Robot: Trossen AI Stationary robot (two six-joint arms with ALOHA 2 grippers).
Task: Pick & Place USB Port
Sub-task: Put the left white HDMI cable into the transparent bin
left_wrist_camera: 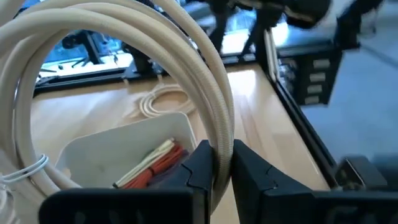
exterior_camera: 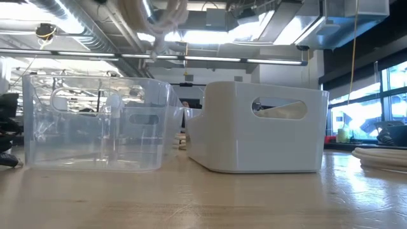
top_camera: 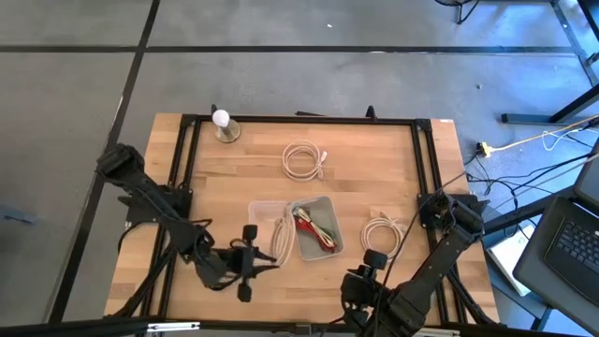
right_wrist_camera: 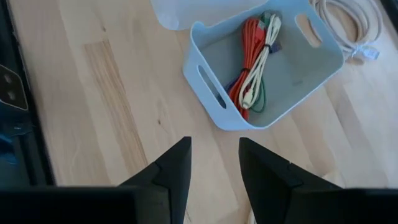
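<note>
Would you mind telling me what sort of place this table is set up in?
Probably a lab or workshop in an industrial-style building: exposed silver ceiling ducts, a grey concrete floor, and an open dark laptop with loose cables trailing beside the wooden table.

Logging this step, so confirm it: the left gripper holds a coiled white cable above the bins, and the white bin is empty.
Not quite. The white bin is not empty: the right wrist view shows a bundle of cables inside. The left gripper does hold the coiled white cable.

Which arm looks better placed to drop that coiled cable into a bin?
Left. Its gripper is shut on the cream cable coil, beside the clear bin. The right gripper is open and empty.
</note>
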